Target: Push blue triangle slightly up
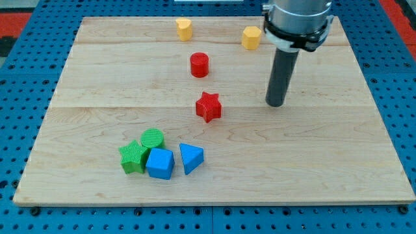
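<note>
The blue triangle (190, 157) lies near the view's bottom, left of centre, on the wooden board (312, 162). A blue cube (160, 163) sits just to its left, apart by a narrow gap. My tip (275, 104) is the lower end of the dark rod, resting on the board well up and to the right of the blue triangle. A red star (208, 106) lies between my tip and the triangle, to the left of my tip.
A green star-like block (133, 156) and a green cylinder (153, 138) cluster left of the blue cube. A red cylinder (199, 65) stands above the red star. Two yellow blocks (184, 28) (251, 37) sit near the view's top edge.
</note>
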